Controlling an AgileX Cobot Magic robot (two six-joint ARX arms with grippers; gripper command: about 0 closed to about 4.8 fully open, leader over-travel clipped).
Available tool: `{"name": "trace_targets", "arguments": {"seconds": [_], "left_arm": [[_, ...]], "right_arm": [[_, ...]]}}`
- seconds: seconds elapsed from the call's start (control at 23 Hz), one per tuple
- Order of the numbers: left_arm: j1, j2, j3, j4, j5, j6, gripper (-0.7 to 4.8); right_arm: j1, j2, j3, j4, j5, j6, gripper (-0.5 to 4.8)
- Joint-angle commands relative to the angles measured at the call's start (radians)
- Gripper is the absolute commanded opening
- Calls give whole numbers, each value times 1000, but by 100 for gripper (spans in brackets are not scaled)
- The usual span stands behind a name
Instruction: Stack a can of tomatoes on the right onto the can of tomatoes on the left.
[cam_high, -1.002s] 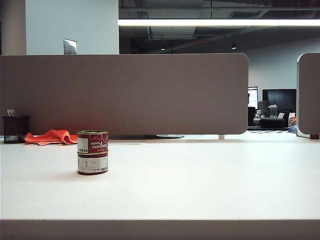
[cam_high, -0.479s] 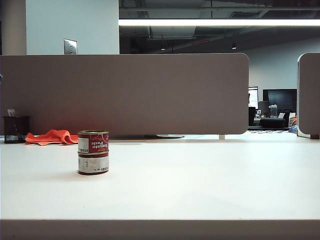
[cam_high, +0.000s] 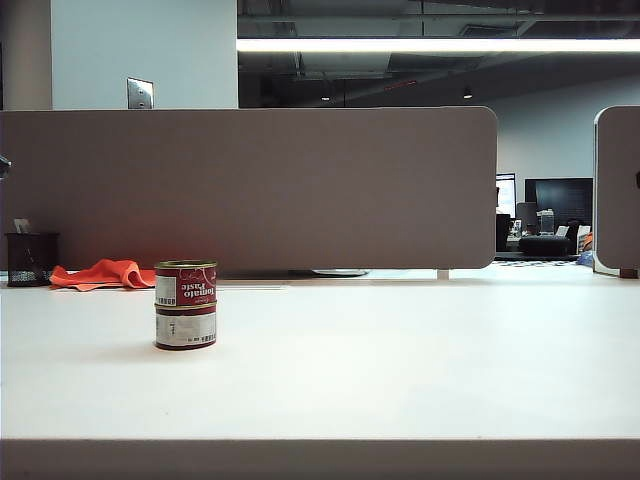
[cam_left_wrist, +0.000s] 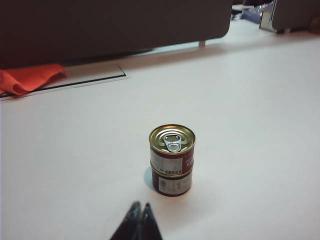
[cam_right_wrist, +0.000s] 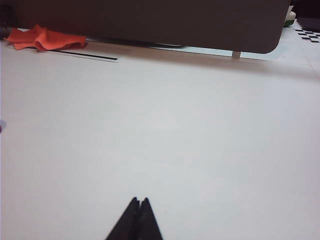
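— Looking from the exterior view, where was the upper tomato can (cam_high: 185, 283)?
— Stacked on the lower tomato can (cam_high: 185, 329), left on the tabletop (cam_high: 400, 360).
— And the left wrist view?
— The left claw (cam_left_wrist: 140, 212) was closed, empty, near the stack.
— The right wrist view?
— The right claw (cam_right_wrist: 138, 206) was closed over bare tabletop.

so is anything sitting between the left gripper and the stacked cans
Nothing visible. In the left wrist view only bare table lies between the shut left gripper and the two stacked cans. The shut right gripper faces bare table too.
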Motion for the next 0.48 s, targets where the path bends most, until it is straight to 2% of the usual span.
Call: {"name": "trace_targets", "arguments": {"seconds": [0.04, 0.13, 0.26, 0.48], "left_arm": [[2, -45, -40, 11, -2, -35, -6], [3, -89, -55, -15, -20, -63, -6], [3, -147, -55, -38, -21, -62, -6], [3, -191, -55, -37, -143, -60, -5]], "right_arm": [[-1, -14, 3, 24, 6, 5, -6], [-2, -29, 3, 23, 9, 5, -5], [-2, -45, 2, 19, 43, 5, -5], [1, -48, 2, -9, 43, 5, -5]]}}
